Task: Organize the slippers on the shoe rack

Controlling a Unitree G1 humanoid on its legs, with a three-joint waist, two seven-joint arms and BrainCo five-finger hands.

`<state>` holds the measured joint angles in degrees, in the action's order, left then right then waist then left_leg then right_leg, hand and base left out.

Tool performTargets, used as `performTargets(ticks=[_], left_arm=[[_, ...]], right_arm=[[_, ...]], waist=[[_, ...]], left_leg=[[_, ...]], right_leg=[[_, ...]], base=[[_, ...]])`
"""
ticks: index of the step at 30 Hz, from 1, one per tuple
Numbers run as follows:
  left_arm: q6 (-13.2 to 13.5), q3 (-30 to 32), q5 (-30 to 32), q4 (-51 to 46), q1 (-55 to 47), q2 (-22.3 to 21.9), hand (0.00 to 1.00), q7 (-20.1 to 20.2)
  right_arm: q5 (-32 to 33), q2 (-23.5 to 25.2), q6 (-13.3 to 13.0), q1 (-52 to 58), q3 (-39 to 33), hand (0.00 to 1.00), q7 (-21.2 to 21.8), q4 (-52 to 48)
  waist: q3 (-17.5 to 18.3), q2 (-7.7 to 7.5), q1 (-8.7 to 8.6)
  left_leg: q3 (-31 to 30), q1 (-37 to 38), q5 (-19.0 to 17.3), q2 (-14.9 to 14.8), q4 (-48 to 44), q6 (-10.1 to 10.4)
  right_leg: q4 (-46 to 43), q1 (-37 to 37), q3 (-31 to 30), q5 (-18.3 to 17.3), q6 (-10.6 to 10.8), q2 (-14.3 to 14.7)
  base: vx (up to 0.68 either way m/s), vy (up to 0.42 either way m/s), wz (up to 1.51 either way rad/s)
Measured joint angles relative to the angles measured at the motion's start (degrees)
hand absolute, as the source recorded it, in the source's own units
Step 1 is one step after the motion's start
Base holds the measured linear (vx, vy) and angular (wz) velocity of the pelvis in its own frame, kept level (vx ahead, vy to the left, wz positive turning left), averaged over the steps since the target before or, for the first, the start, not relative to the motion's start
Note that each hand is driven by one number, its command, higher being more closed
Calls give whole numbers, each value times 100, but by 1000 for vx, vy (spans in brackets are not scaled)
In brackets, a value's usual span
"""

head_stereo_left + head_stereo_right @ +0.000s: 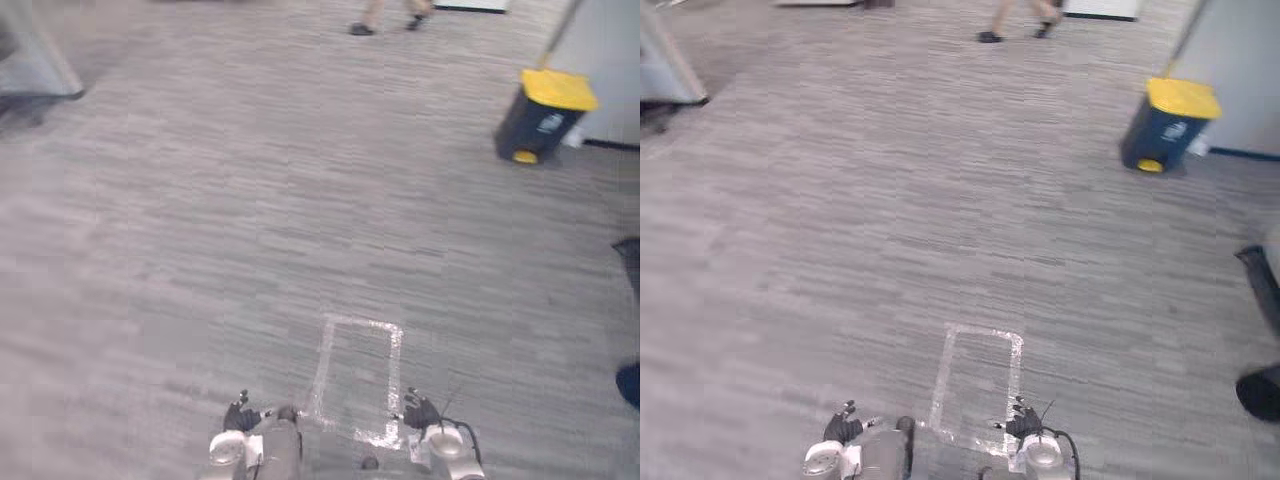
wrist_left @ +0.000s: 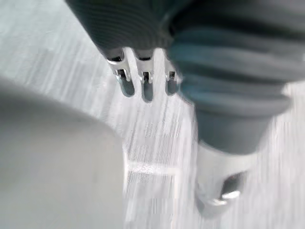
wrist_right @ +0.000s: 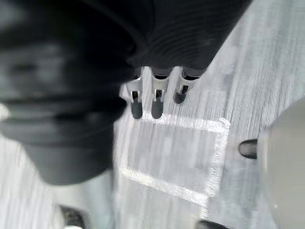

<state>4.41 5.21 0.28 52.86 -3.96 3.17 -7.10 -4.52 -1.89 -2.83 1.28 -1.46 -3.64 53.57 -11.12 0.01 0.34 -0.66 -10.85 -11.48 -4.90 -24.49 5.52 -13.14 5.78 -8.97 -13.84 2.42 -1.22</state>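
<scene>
**Grey carpet ahead, both hands hanging empty**

You are looking down at grey striped carpet [image 1: 200, 220], with a rectangle of pale tape [image 1: 395, 365] marked on it just ahead of the robot. The left hand [image 1: 240, 415] and the right hand [image 1: 421, 410] are hanging low, one at either side of that rectangle. Their fingers [image 2: 145, 88] are straight and relaxed, gripping nothing. Far off to the right, a dark bin with a yellow lid [image 1: 545, 110] is standing by a pale wall [image 1: 610, 60], and a person's feet [image 1: 362, 28] are showing at the far edge.

Where the slippers and the shoe rack are, you cannot tell from here. Going by the task, you are probably dealing with light, soft, bendy footwear that will sag if pinched at the toe. Be planning to take each slipper by the strap or the heel edge, thumb on top and fingers under the sole.
</scene>
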Motion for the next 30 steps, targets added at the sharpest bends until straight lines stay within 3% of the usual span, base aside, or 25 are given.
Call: performTargets(ticks=[3, 4, 6, 7, 8, 9, 10, 12, 13, 14, 15, 16, 18, 19, 20, 21, 22, 26, 29, 30], left_arm=[[-14, -2, -41, 31, -30, 106, 0, -1], [-25, -8, -44, 89, -32, 115, 0, -2], [-38, -37, -40, 141, -27, 124, 0, -2], [-60, -206, -41, 206, -17, 180, 0, -3], [-96, -260, -45, 250, -14, 195, 0, -3], [-103, -266, -41, 253, -5, 193, 0, -3], [-106, -266, -41, 254, -5, 185, 0, -4], [-106, -264, -39, 290, -3, 181, 0, -1], [-108, -262, -33, 307, 15, 178, 0, 5], [-108, -264, -30, 310, 14, 181, 0, 7], [-120, -258, -28, 411, 55, 123, 0, 7], [-115, -275, 51, 405, 97, 28, 0, 74], [-102, -318, 137, 405, 131, -59, 0, 126], [-99, -325, 182, 377, 137, -48, 0, 152], [-99, -323, 185, 370, 134, -46, 0, 159], [-95, -299, 187, 298, 100, -56, 0, 172], [-85, -223, 177, 235, 78, -69, 0, 169], [-84, -207, 171, 155, 76, -73, 0, 169], [-73, -182, 171, 60, 73, -97, 0, 165], [-56, -157, 167, 53, 68, -160, 0, 144]], right_arm=[[-12, 70, 11, -8, 200, 0, 30, 159], [-17, 86, 5, -15, 199, 0, 29, 153], [-59, 91, -1, -66, 205, 0, 32, 153], [-77, 85, 6, -153, 231, 0, 38, 167], [-179, 86, 5, -191, 273, 0, 41, 183], [-203, 86, 4, -212, 288, 0, 43, 181], [-228, 86, 3, -270, 337, 0, 42, 181], [-232, 86, 2, -308, 358, 0, 42, 177], [-236, 86, 3, -307, 358, 0, 39, 170], [-238, 87, 4, -299, 358, 0, 39, 169], [-248, 27, -2, -297, 348, 0, 38, 138], [-293, -61, 8, -361, 309, 0, 29, 138], [-345, -100, 10, -367, 154, 0, 26, 145], [-346, -105, 12, -321, 153, 0, 26, 155], [-344, -101, 12, -311, 162, 0, 24, 155], [-340, -98, 19, -277, 185, 0, 23, 169], [-334, -94, 21, -278, 189, 0, 16, 216], [-330, -109, 66, -225, 180, 0, 9, 253], [-329, -100, 64, -239, 182, 0, -8, 256], [-330, -123, 58, -233, 195, 0, -36, 256]], waist=[[110, -211, 150], [114, -227, 143], [111, -229, 131], [102, -213, 76], [79, -152, 20], [63, -123, 8], [37, -58, -1], [22, -31, 2], [14, -65, 4], [24, -94, 4], [21, -54, 2], [-24, 153, -36], [-52, 235, -96], [-54, 245, -84], [-55, 254, -77], [-51, 297, 15], [-56, 307, 66], [-85, 271, 145], [-121, 245, 247], [-129, 310, 292]], left_leg=[[839, 460, -350, -39, 158, -165], [1142, 728, -364, -53, 301, -269], [1484, 1032, -404, -69, 454, -358], [1637, 1285, -426, -71, 625, -395], [1792, 1512, -425, -157, 845, -394], [1850, 1589, -424, -198, 919, -392], [2074, 1793, -408, -317, 1118, -365], [2327, 1990, -383, -366, 1356, -320], [2505, 2131, -377, -315, 1463, -300], [2534, 2155, -387, -280, 1473, -272], [2530, 2345, -479, -252, 1542, -45], [2477, 2388, -445, -364, 1445, 60], [2332, 2294, -411, -532, 852, 118], [2220, 1938, -355, -835, -317, 194], [2182, 1826, -319, -930, -624, 233], [2047, 1422, -246, -1227, -1861, 258], [2004, 1155, -419, -1274, -2475, 245], [1669, 561, -825, -935, -2274, 22], [443, 256, -800, -239, -619, -5], [-578, 253, -557, 47, 229, 48]], right_leg=[[-897, -463, 6, -47, 138, -196], [-1507, -776, 304, 10, 374, -297], [-2238, -1130, 929, 15, 436, -563], [-2619, -1332, 1862, -186, 202, -865], [-2639, -1425, 2667, -339, 7, -982], [-2603, -1467, 2922, -376, -43, -985], [-2348, -1610, 3599, -395, -113, -971], [-1782, -1744, 4405, -219, -274, -976], [-1072, -1787, 4874, 256, -416, -938], [-885, -1770, 4935, 429, -462, -925], [-570, -1710, 4900, 924, -1062, -799], [-582, -1629, 4848, 750, -998, -676], [-571, -1458, 4842, 565, -950, -560], [-368, -1203, 4805, 486, -938, -396], [-297, -1129, 4771, 475, -954, -351], [-65, -860, 4576, 443, -966, -131], [89, -660, 4276, 395, -994, 1], [210, -276, 3489, 415, -870, 22], [152, -176, 2517, 416, -617, -119], [131, -193, 2088, 392, -428, -132]], base=[[285, 265, -143], [203, 209, -133], [179, 157, -89], [270, 135, -64], [225, 100, -58], [283, 37, -60], [329, 6, -66], [392, -34, -67], [317, -76, -48], [412, -110, -70], [382, -85, -56], [376, -100, -50], [374, -153, -14], [371, -175, -9], [361, -145, -40], [345, -74, -83], [401, -24, -113], [299, 127, -125], [184, 241, -163], [128, 297, -143]])
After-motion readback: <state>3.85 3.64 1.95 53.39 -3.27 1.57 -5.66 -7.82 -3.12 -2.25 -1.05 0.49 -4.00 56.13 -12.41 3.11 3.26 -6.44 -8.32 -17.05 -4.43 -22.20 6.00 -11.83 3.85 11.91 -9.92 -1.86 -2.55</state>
